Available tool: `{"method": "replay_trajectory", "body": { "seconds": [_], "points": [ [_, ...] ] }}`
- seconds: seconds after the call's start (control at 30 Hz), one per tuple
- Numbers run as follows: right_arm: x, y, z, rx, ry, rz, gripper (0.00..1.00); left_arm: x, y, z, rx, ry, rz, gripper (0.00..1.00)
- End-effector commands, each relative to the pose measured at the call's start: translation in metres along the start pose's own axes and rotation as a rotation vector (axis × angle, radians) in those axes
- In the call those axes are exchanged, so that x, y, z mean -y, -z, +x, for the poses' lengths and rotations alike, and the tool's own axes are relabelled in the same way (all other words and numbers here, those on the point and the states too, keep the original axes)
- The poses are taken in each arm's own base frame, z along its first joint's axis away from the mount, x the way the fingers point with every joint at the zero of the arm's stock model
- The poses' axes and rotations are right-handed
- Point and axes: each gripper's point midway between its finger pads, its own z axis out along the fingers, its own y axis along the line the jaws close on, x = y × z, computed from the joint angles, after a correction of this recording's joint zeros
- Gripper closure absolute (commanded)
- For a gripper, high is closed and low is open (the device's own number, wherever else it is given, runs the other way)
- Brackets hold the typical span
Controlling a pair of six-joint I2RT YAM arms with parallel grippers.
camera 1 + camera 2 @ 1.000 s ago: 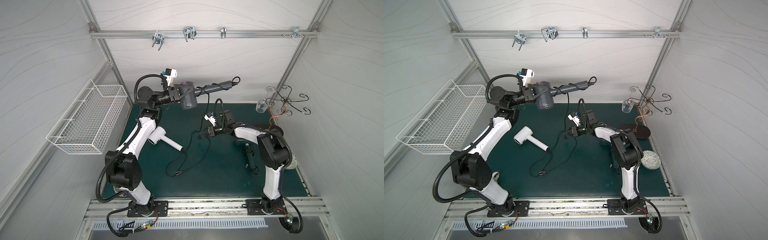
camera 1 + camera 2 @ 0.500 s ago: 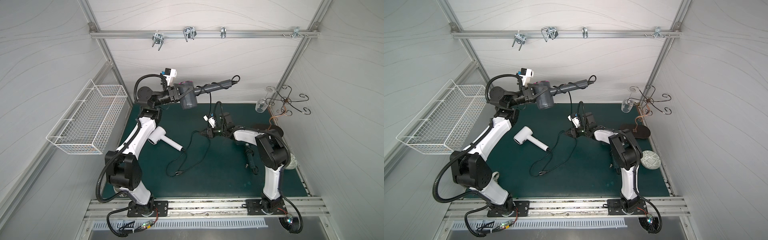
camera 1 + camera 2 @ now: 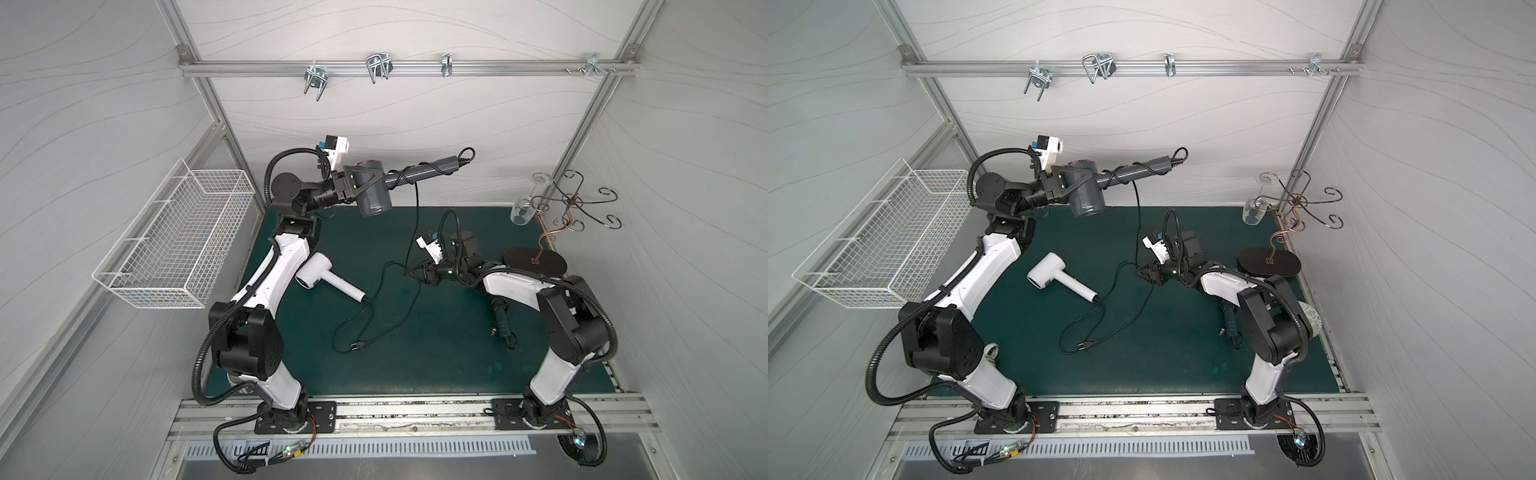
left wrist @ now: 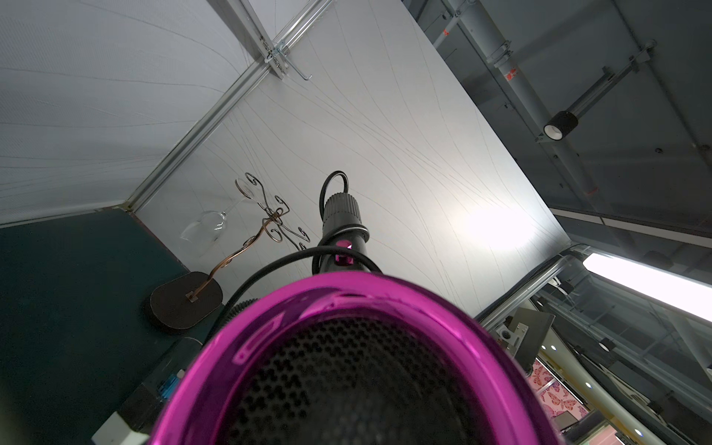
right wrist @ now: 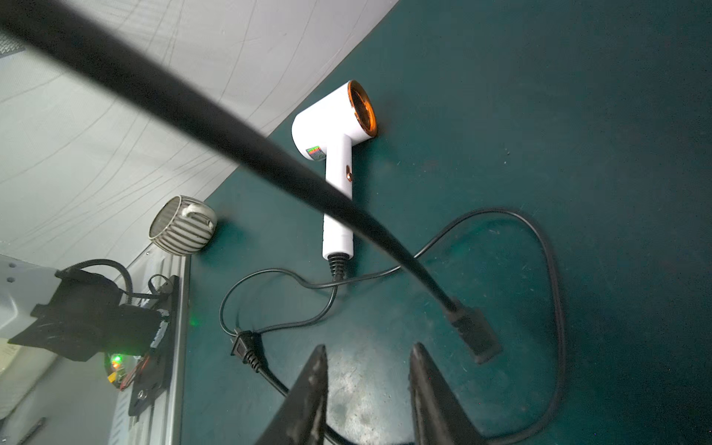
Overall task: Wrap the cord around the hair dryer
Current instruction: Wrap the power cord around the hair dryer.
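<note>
My left gripper (image 3: 360,188) is shut on the barrel of the grey hair dryer (image 3: 374,199), holding it high at the back. Its magenta rear (image 4: 346,346) fills the left wrist view. The black cord (image 3: 417,216) winds a few turns around the handle (image 3: 424,170) and then hangs down to the mat. It ends in a plug (image 5: 476,335) just beside one finger of my right gripper (image 5: 368,346). That gripper (image 3: 415,273) sits low over the mat, open, with only bare mat between its fingers.
A white hair dryer (image 3: 320,276) lies on the green mat, and its thin cord (image 3: 353,332) loops past and under my right gripper. A wire basket (image 3: 174,232) hangs on the left wall. A glass stand (image 3: 536,262) and a dark tool (image 3: 500,320) are at the right.
My right gripper has sunk a little toward the mat and its jaws have spread apart, with the cord's plug now outside them. The left arm and the dryer have shifted slightly left and up.
</note>
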Motion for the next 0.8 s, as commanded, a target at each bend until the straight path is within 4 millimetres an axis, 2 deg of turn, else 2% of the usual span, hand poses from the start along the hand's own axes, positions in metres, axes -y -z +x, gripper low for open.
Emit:
{"method": "replay_trajectory", "body": {
  "seconds": [0.0, 0.17, 0.37, 0.63, 0.77],
  "points": [
    [0.004, 0.005, -0.016, 0.052, 0.107, 0.046, 0.61, 0.055, 0.001, -0.013, 0.036, -0.147, 0.078, 1.0],
    [0.022, -0.002, -0.035, 0.103, 0.143, 0.084, 0.56, 0.056, 0.002, -0.011, 0.038, -0.145, 0.077, 1.0],
    [0.049, -0.004, -0.056, 0.176, 0.123, 0.13, 0.58, 0.057, 0.002, -0.011, 0.04, -0.144, 0.078, 1.0],
    [0.055, -0.006, -0.054, 0.157, 0.148, 0.144, 0.57, 0.055, 0.002, -0.012, 0.04, -0.143, 0.078, 1.0],
    [0.045, -0.01, -0.052, 0.154, 0.159, 0.082, 0.57, 0.053, 0.001, -0.013, 0.04, -0.141, 0.078, 1.0]
  ]
}}
